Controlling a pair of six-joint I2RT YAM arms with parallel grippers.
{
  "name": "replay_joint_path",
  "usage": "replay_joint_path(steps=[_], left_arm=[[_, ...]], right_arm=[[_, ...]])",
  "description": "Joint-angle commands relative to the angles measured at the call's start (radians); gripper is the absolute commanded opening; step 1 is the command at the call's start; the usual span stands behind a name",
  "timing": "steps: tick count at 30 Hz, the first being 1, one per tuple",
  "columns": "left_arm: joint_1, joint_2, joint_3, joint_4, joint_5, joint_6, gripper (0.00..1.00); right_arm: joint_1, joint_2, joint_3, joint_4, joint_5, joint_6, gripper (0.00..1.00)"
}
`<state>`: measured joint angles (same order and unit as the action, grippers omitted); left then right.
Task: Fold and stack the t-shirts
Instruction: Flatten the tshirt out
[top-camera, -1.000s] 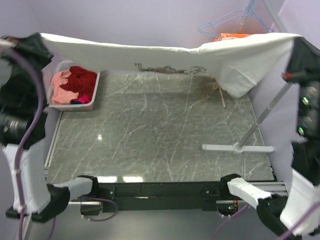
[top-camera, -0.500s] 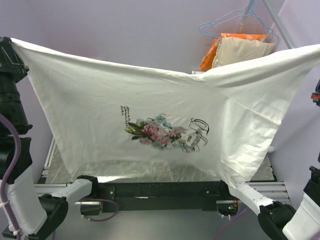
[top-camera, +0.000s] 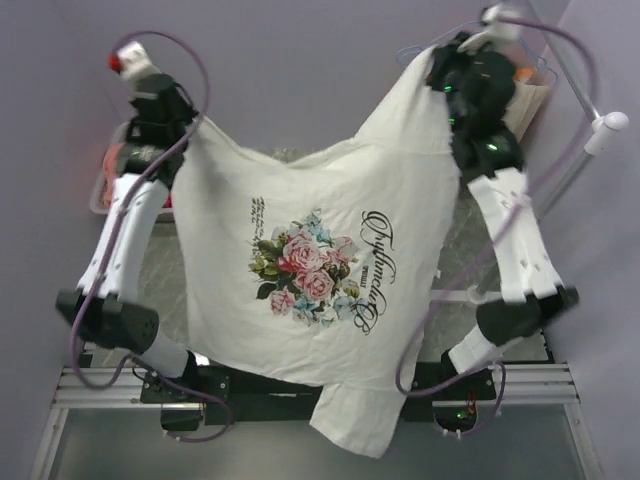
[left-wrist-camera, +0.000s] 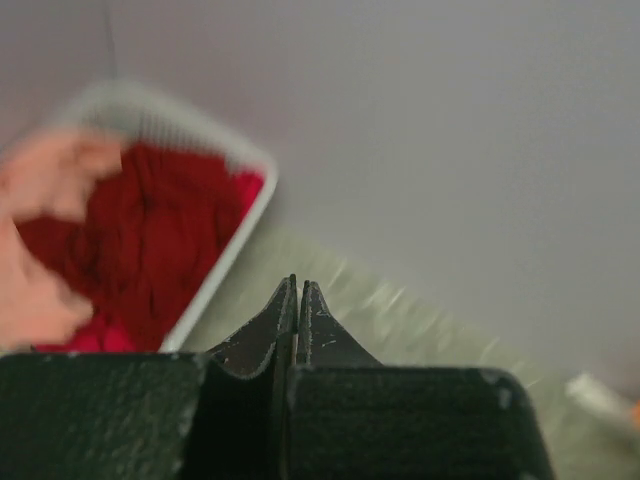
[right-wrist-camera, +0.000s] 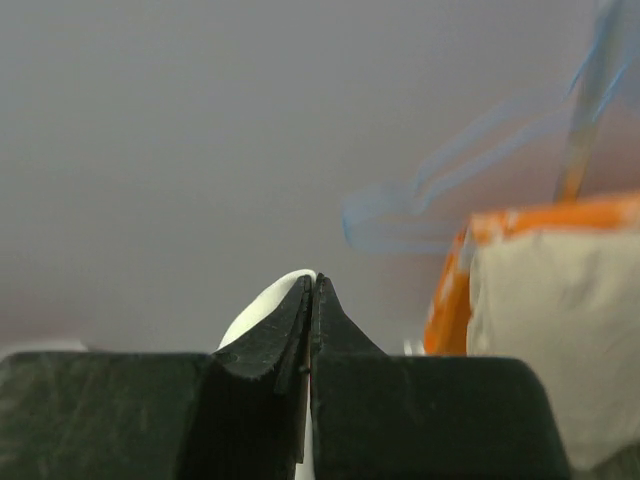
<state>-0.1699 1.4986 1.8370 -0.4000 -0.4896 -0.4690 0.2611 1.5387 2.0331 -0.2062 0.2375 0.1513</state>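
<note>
The white t-shirt with the pink-rose print and dark script hangs in the air between my two grippers, print toward the top camera. Its lower edge droops past the table's near edge. My left gripper is shut on its upper left corner; no cloth shows at the shut jaws in the left wrist view. My right gripper is shut on its upper right corner, and white cloth bulges beside the shut jaws. The dark red tee and the salmon pink tee lie in a white basket.
The basket is at the table's back left, mostly hidden by my left arm in the top view. A blue hanger carries the orange cloth and the beige cloth at the back right. A stand pole rises at the right. The marble table lies below.
Both grippers moved inward and toward the back with the white t-shirt. It went from stretched wide and steep to hanging narrower and flatter, print fully facing the top camera.
</note>
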Motion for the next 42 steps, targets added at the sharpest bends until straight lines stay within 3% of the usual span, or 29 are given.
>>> replay_joint_path(steps=[1, 6, 9, 10, 13, 14, 16, 17, 18, 19, 21, 29, 32, 38, 42], left_arm=[[-0.063, 0.189, -0.081, -0.019, -0.073, -0.019, 0.01], [-0.077, 0.507, 0.101, -0.108, -0.161, -0.082, 0.01], [-0.077, 0.754, 0.409, -0.184, -0.175, -0.131, 0.01], [-0.077, 0.87, 0.476, -0.206, -0.197, -0.146, 0.01], [-0.079, 0.992, 0.62, -0.237, -0.234, -0.177, 0.01], [-0.074, 0.99, 0.599, -0.215, -0.225, -0.181, 0.01], [-0.069, 0.936, 0.472, -0.1, -0.19, -0.16, 0.19], [-0.069, 0.915, 0.426, -0.07, -0.19, -0.148, 0.37], [-0.069, 0.875, 0.353, -0.007, -0.188, -0.14, 0.71], [-0.069, 0.856, 0.32, 0.016, -0.194, -0.138, 0.84], [-0.068, 0.819, 0.259, 0.071, -0.19, -0.117, 1.0], [-0.066, 0.772, 0.263, 0.059, -0.239, -0.125, 0.99], [-0.066, 0.718, 0.22, 0.055, -0.242, -0.131, 0.99], [-0.071, 0.698, 0.226, -0.112, -0.057, -0.086, 0.99], [-0.072, 0.735, 0.18, -0.178, 0.032, -0.085, 1.0]], right_arm=[[-0.005, 0.226, -0.039, -0.059, 0.028, 0.065, 0.0], [-0.008, 0.527, 0.218, -0.143, 0.054, 0.044, 0.0], [-0.028, 0.687, 0.288, -0.079, 0.049, 0.059, 0.0], [-0.033, 0.719, 0.356, -0.078, 0.057, 0.068, 0.0], [-0.045, 0.81, 0.449, -0.058, 0.089, 0.086, 0.01], [-0.048, 0.808, 0.432, -0.033, 0.098, 0.088, 0.21], [-0.056, 0.778, 0.356, 0.029, 0.099, 0.099, 0.55], [-0.059, 0.765, 0.334, 0.043, 0.095, 0.1, 0.82], [-0.057, 0.744, 0.319, 0.053, 0.094, 0.096, 0.92], [-0.057, 0.736, 0.308, 0.048, 0.098, 0.087, 0.99], [-0.057, 0.716, 0.305, 0.038, 0.106, 0.074, 1.0], [-0.051, 0.6, 0.188, -0.07, 0.073, 0.077, 1.0], [-0.034, 0.523, 0.069, -0.128, 0.074, 0.079, 1.0], [-0.014, 0.419, -0.134, -0.334, 0.066, 0.188, 0.97], [-0.016, 0.344, -0.357, -0.337, 0.016, 0.266, 0.95]])
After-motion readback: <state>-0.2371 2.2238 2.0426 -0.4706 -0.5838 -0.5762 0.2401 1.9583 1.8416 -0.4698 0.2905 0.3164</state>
